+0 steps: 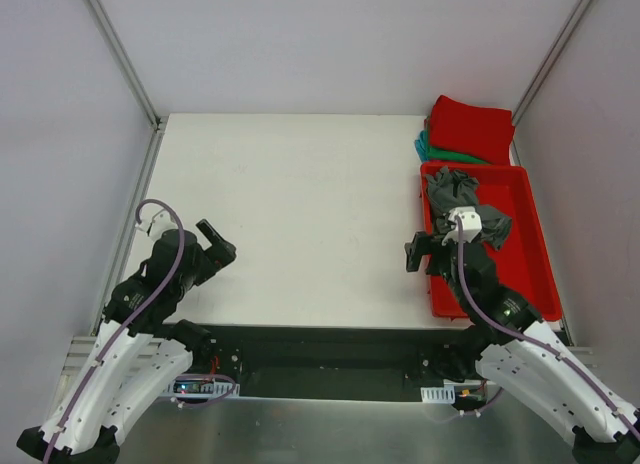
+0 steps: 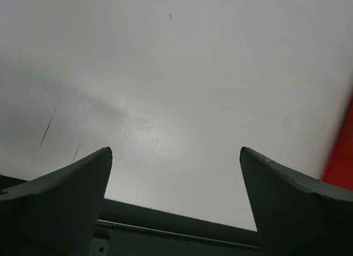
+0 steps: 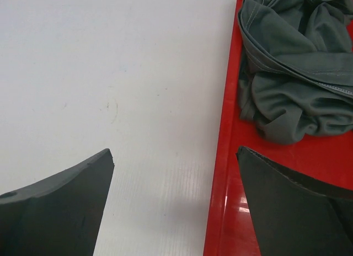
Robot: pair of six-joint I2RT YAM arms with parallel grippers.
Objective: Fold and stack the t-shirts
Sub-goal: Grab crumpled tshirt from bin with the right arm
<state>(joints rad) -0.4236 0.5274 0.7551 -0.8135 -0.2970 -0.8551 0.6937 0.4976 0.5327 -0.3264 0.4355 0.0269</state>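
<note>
A crumpled charcoal-grey t-shirt (image 1: pixel 455 192) (image 3: pixel 292 74) lies in the far part of the red tray (image 1: pixel 535 254) (image 3: pixel 220 179). Behind the tray, a red t-shirt (image 1: pixel 470 127) folded into a rectangle rests on a teal-green folded one (image 1: pixel 428 147). My right gripper (image 1: pixel 420 254) (image 3: pixel 175 150) hovers open over the tray's left rim, one finger above the table and the other above the tray floor, short of the grey shirt. At the table's left, my left gripper (image 1: pixel 218 242) (image 2: pixel 175 149) stands open with nothing between its fingers.
The white table (image 1: pixel 300 204) is walled by grey panels with metal frame bars at its far corners. A sliver of the red tray (image 2: pixel 343 151) shows at the right edge of the left wrist view. A dark base strip (image 1: pixel 320 349) runs along the near edge.
</note>
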